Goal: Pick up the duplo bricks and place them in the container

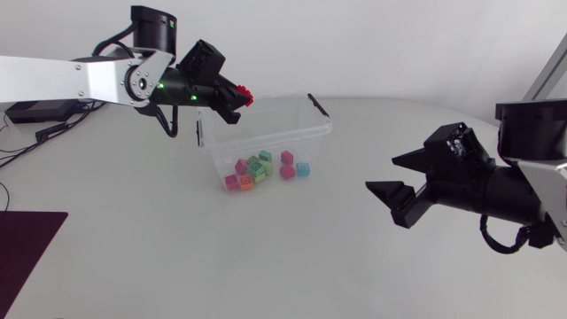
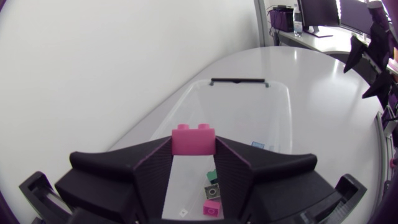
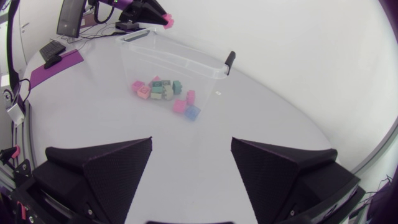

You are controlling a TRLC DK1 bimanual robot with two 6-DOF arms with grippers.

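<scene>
Pink duplo brick [image 2: 193,138], two studs visible, clamped from both sides between the left jaws and held in the air above the rim of the clear container [image 1: 321,131], at the end nearest the left arm [image 1: 80,78]. The container stands on the white surface [image 1: 177,257] and already holds a cluster of bricks [image 1: 261,168] on its floor. The step in hand appears to be the release. To do it well, the brick should first be carried inward until it hangs clearly over the open mouth and not over the wall. It should then be lowered somewhat before the jaws part, so that it lands among the others without bouncing out. The approach should keep clear of the rim and the black handle clip [image 1: 317,105]. The right jaws stand wide and empty, well apart from the container.
</scene>
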